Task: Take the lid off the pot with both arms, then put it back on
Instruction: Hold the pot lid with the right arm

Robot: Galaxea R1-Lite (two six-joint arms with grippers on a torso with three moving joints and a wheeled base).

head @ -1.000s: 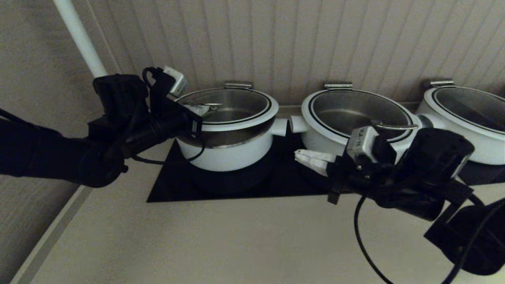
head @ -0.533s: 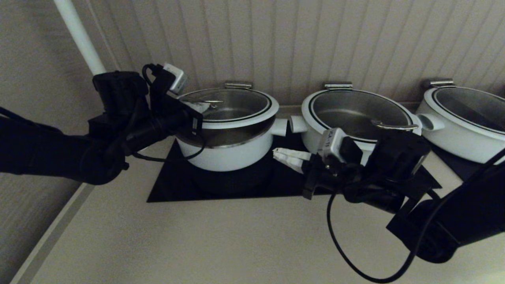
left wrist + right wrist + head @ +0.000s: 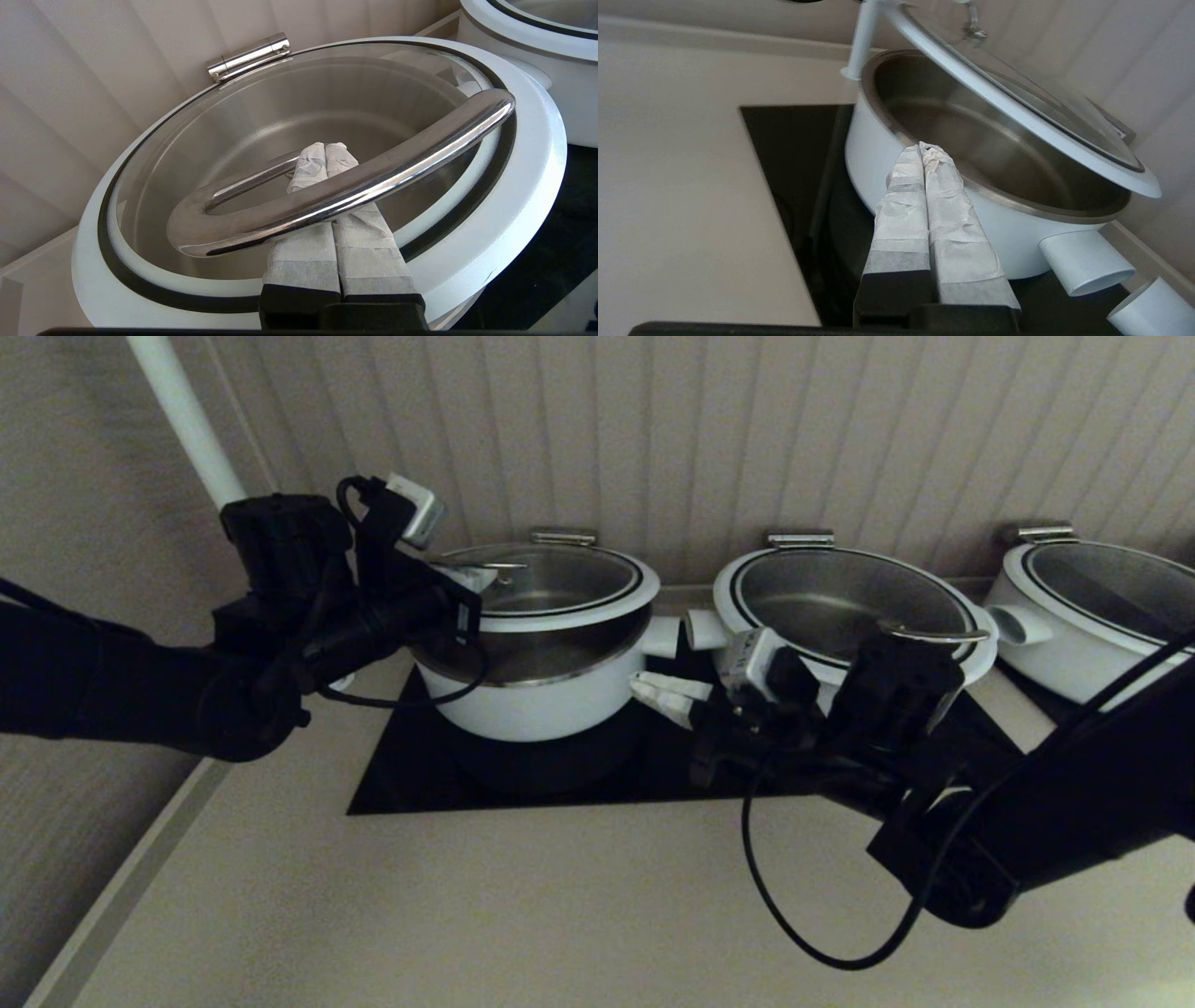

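The lid (image 3: 583, 614) is tilted, its front edge raised off the pot (image 3: 541, 700), which stands at the left of the black hob. My left gripper (image 3: 478, 581) is shut, and its taped fingers pass under the looped steel handle (image 3: 355, 186), which rests across them. In the left wrist view the left gripper (image 3: 321, 148) reaches over the glass inside the white ring (image 3: 528, 186). My right gripper (image 3: 644, 691) is shut and empty beside the pot's right front. In the right wrist view its tips (image 3: 922, 149) are close to the pot's steel rim (image 3: 1017, 205), below the raised lid (image 3: 1017, 112).
Two alike white pots with lids (image 3: 840, 607) (image 3: 1102, 616) stand to the right on the black hob (image 3: 401, 775). A stub handle (image 3: 661, 637) sticks out toward the middle pot. A white pole (image 3: 187, 420) and a slatted wall stand behind. The beige counter lies in front.
My right arm has swung left from in front of the middle pot to the left pot's right side. The left gripper has raised the lid's front edge a little further.
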